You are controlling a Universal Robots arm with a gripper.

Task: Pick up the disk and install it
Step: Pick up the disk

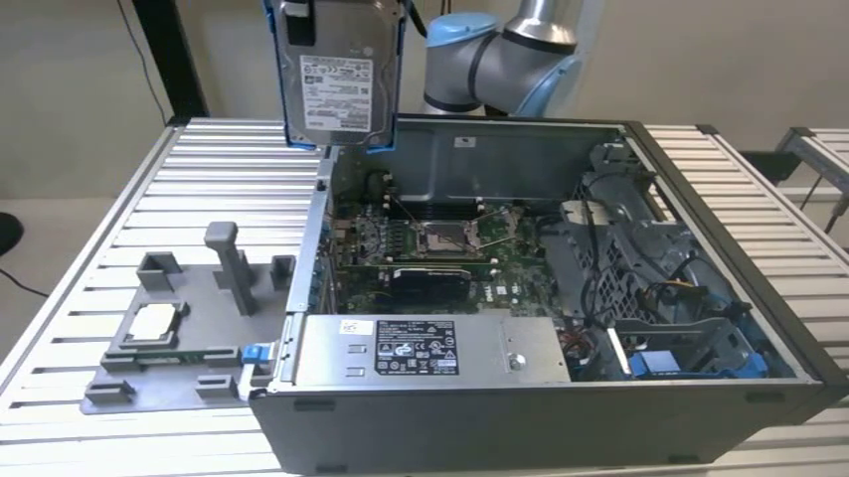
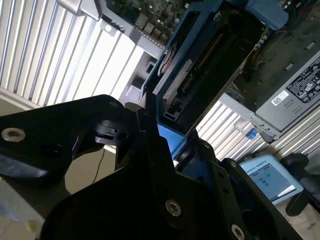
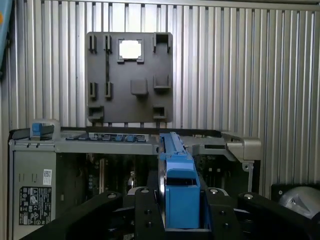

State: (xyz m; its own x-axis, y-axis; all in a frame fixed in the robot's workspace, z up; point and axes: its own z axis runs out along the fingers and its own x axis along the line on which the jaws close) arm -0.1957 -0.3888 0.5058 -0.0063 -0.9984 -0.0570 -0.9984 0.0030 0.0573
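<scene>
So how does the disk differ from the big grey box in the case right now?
The disk hangs upright in the gripper, up over the case; the grey box lies flat inside it. The disk has a blue frame; the grey box has none. Both are grey metal with labels.

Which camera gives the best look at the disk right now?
The exterior view: the disk hangs upright above the open case, label facing the camera. The second wrist view shows its connector end; the first wrist view, its blue bracket edge-on.
</scene>
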